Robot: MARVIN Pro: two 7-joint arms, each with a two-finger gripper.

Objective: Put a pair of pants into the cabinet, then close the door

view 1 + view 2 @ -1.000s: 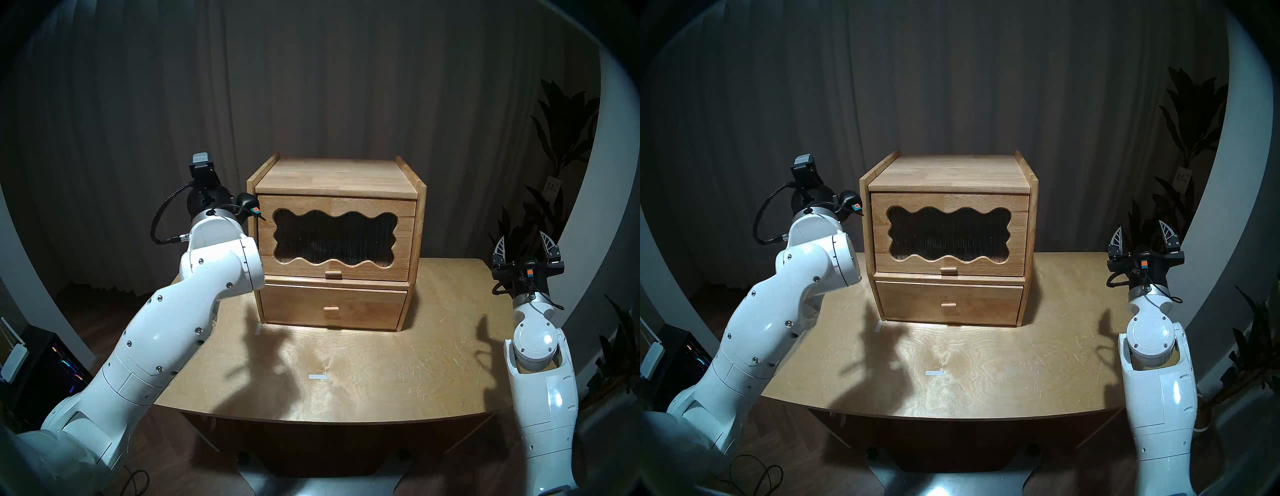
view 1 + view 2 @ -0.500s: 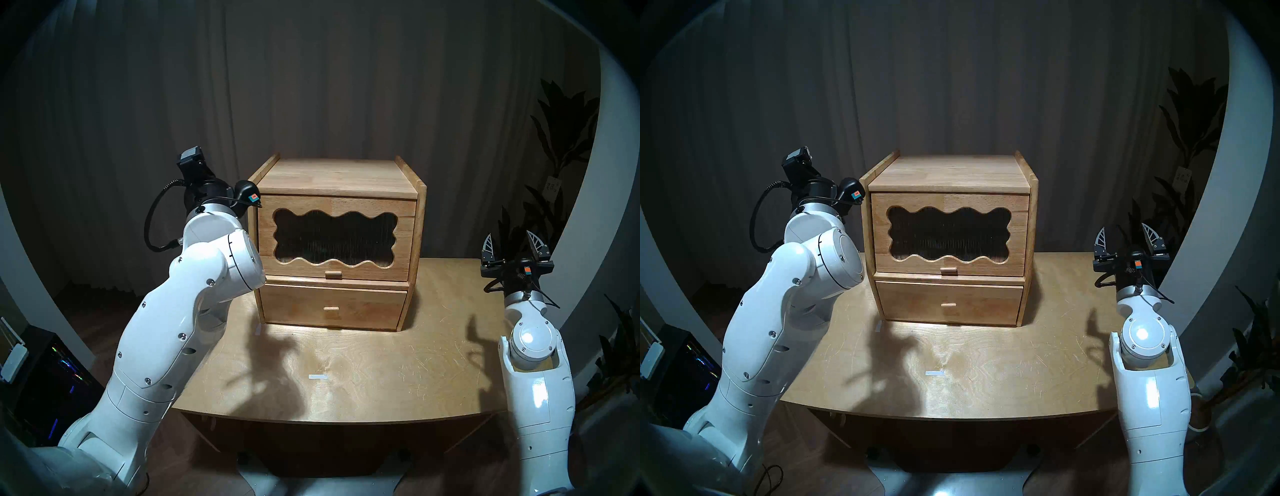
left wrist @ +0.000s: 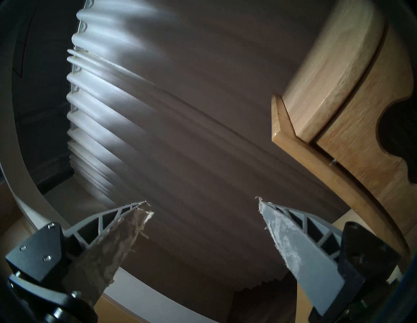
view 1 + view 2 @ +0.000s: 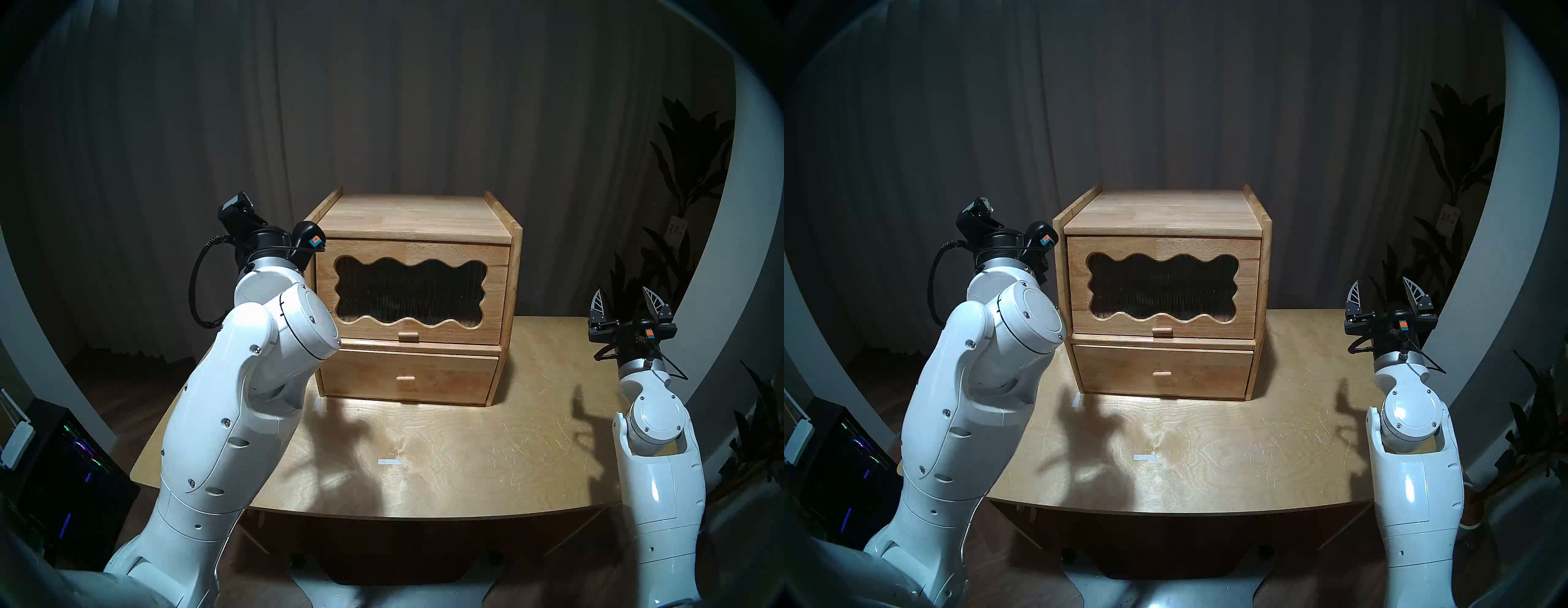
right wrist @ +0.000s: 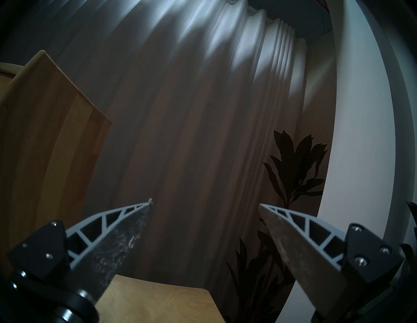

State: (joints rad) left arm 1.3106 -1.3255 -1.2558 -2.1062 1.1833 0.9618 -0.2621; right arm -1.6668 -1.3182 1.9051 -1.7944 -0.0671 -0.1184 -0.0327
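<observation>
Pants are nowhere plainly visible: nothing lies on the tabletop [image 4: 445, 446], and behind the door's [image 4: 411, 293] dark ribbed window only a vague dark mass shows, too murky to call fabric. As cloth they would likely be light, limp and prone to sag, best pinched at a bunched fold or the waistband. The door sits flush on the cabinet [image 4: 407, 220], its small knob [image 4: 408, 336] the obvious hold, stiff wood needing a narrow pinch. Whether the compartment is occupied cannot be told. The left gripper [image 3: 203, 208] hovers beside the cabinet's upper left corner, fingers spread and empty; in the head views its fingertips are hidden behind the wrist. The right gripper [image 4: 627, 301] is raised over the tabletop's right edge, fingers also spread, holding nothing.
</observation>
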